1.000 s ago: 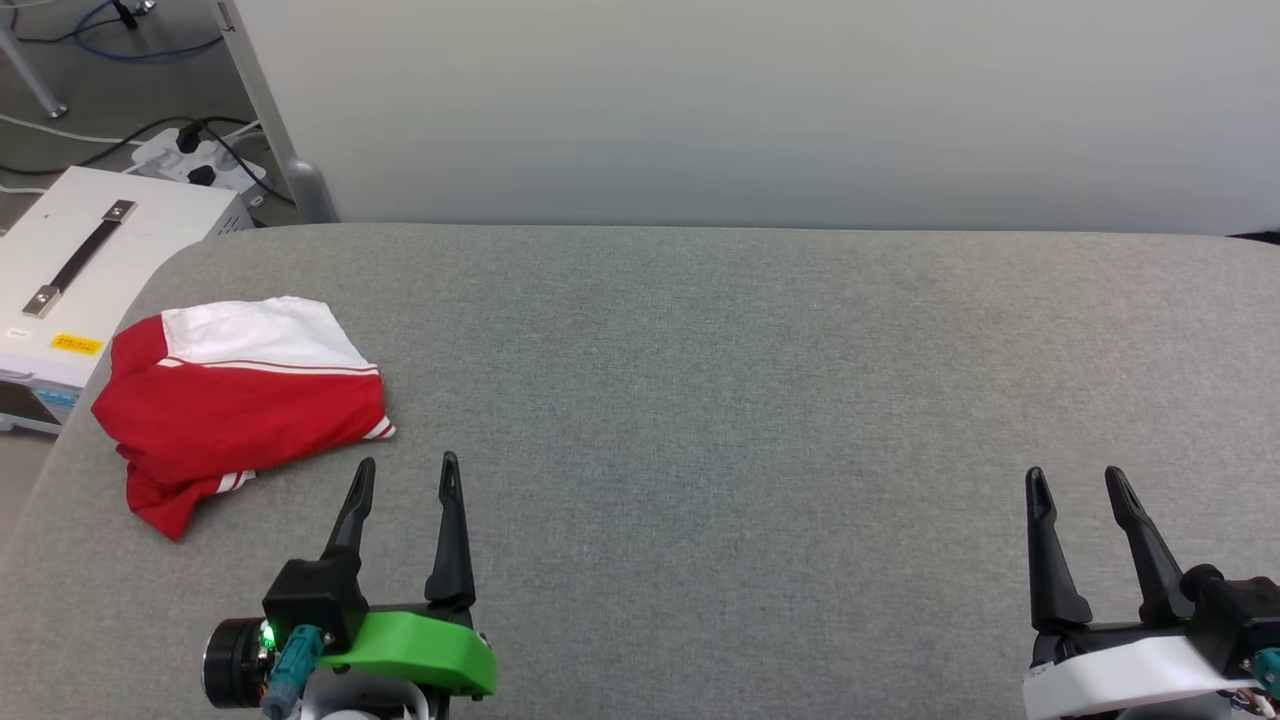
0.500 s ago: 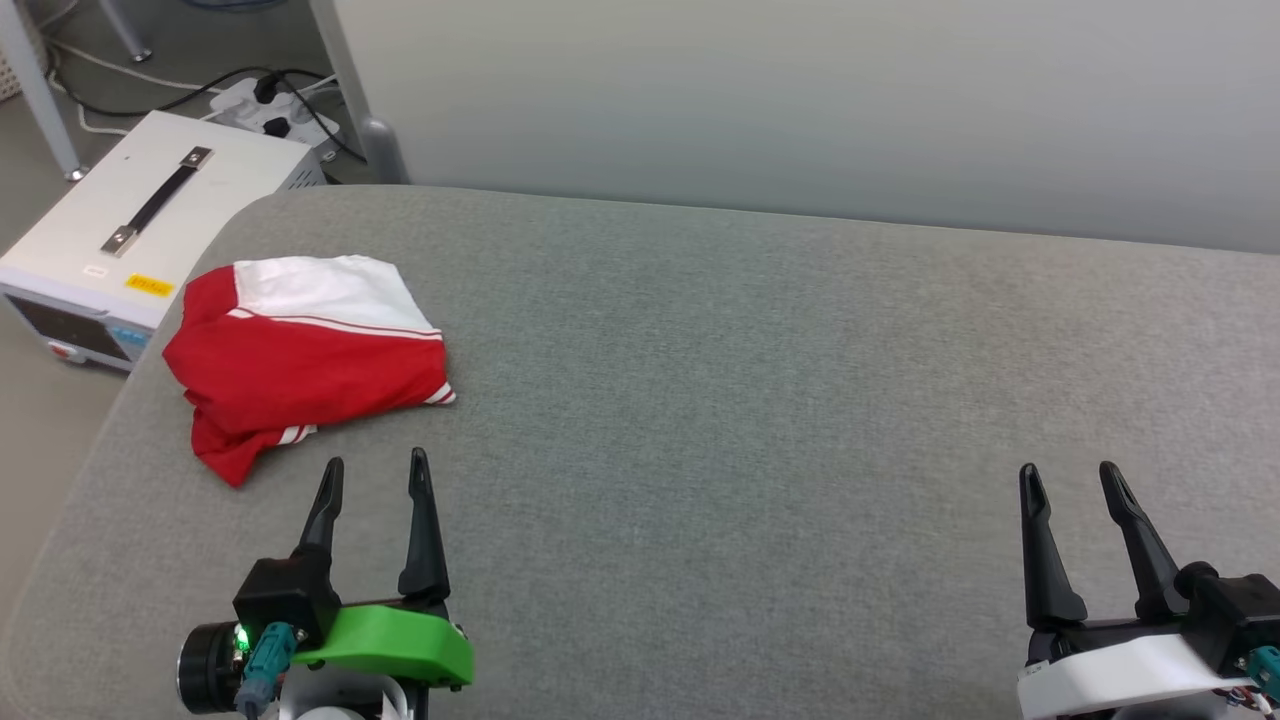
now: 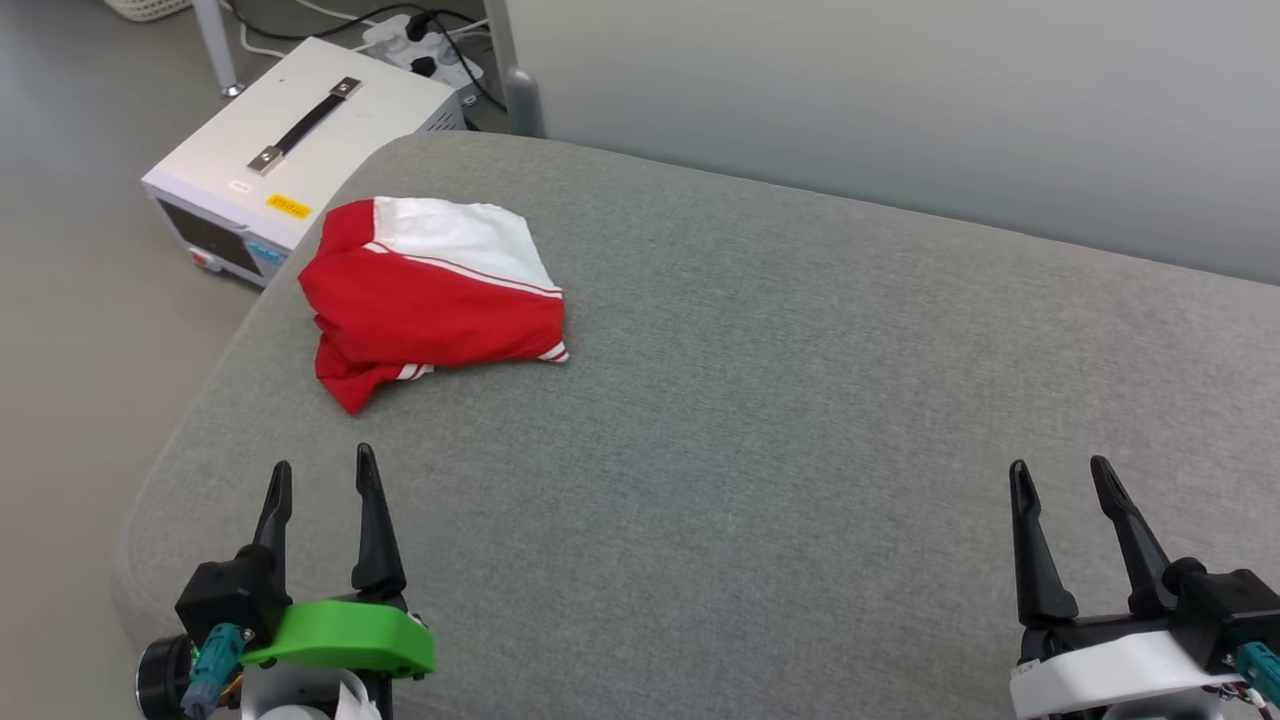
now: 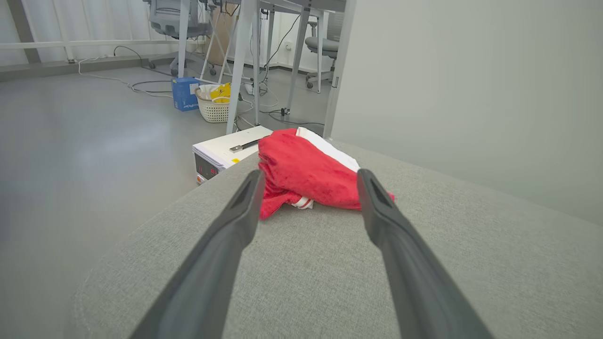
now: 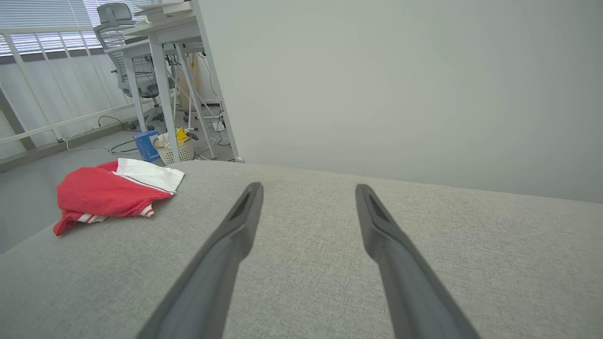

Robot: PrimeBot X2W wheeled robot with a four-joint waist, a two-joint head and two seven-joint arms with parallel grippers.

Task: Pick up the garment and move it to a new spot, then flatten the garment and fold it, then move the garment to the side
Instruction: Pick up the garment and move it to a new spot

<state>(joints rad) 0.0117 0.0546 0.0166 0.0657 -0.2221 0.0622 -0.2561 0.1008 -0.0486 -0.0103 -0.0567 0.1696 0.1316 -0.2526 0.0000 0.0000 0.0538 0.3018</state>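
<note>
Head view: my left gripper [image 3: 323, 457] at 7 o'clock and right gripper [image 3: 1057, 463] at 5 hover over the counter [image 3: 780, 400], fingers apart, pointing to 12. The shirt [image 3: 430, 300] lies bunched at 10; the yellow sticker [image 3: 288, 206] on the box [image 3: 380, 110] is unreadable. Left wrist view: shirt [image 4: 311, 174] dead ahead. Right wrist view: shirt [image 5: 113, 193] at 9.

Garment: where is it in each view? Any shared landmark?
Head view: garment upper left, beyond the left gripper.
Left wrist view: garment at centre, seen between the open fingers.
Right wrist view: garment at left, mid-height.
Shared landmark: grey padded surface; the garment lies near its far left corner.
</note>
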